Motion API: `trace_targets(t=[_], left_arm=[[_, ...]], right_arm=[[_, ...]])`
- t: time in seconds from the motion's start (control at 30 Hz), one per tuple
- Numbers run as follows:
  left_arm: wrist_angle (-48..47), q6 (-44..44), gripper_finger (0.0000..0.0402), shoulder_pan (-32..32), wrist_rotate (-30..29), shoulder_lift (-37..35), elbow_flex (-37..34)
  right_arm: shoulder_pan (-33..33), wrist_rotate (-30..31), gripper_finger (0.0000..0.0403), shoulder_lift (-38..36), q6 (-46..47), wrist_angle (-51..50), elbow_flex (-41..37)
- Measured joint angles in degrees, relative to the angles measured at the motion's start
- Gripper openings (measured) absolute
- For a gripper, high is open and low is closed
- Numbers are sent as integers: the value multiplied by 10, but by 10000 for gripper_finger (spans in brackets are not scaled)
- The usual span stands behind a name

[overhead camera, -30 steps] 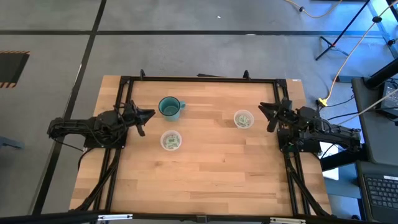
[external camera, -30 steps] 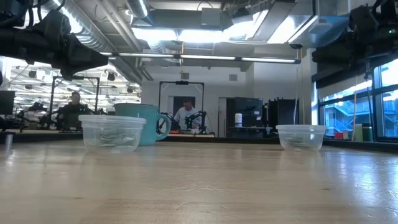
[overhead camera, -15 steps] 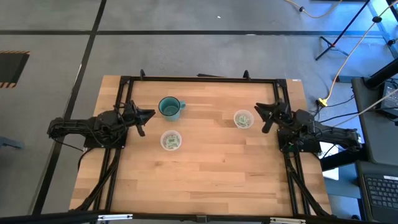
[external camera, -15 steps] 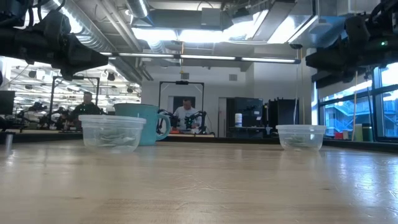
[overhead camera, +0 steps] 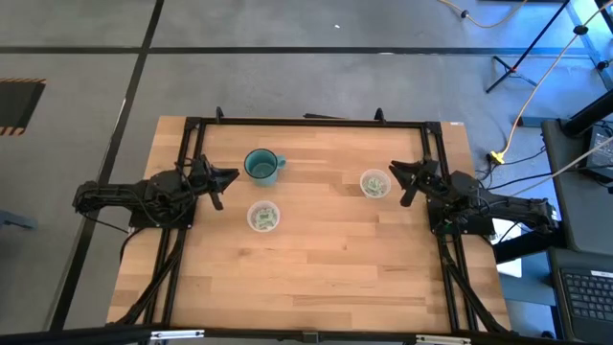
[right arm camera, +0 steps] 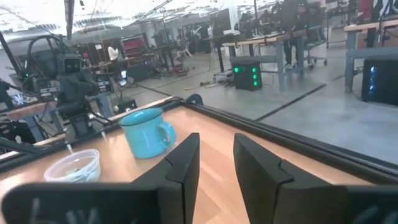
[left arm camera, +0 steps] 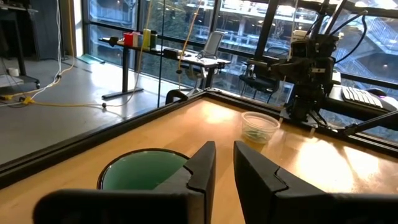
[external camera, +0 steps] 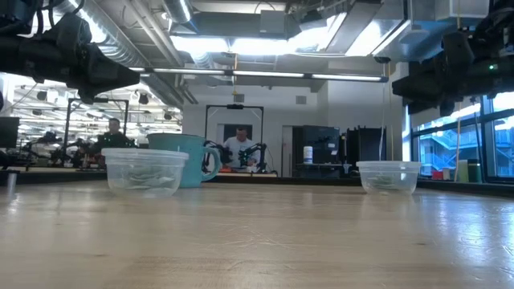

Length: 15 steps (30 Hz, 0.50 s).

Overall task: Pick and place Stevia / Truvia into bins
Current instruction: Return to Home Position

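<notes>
Right hand (overhead camera: 399, 182): fingers spread, empty, raised just beside the right cup (overhead camera: 363, 183). Left hand (overhead camera: 223, 189): nearly closed, empty, near the mug (overhead camera: 261, 165) and left cup (overhead camera: 251, 218). Sachets (overhead camera: 374, 187) lie inside both cups; none shows on the surface (overhead camera: 316, 268). Hazard: a low or sideways retreat could clip a light cup and spill its sachets.

I found a teal mug (overhead camera: 261, 166) upright on the wooden table (overhead camera: 316, 278), near the far edge, its handle turned to the right. A keyboard (overhead camera: 586, 297) lay off the table's right side. Behind the table I noted one person (external camera: 239, 146) mid-room and a second person (external camera: 114, 132) further left.
</notes>
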Motion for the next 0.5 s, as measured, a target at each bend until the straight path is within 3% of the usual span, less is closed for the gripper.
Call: trace_targets(t=[0.5], left_arm=[[0, 0, 55, 0, 0, 0, 0]], right_arm=[[0, 0, 102, 0, 17, 0, 0]])
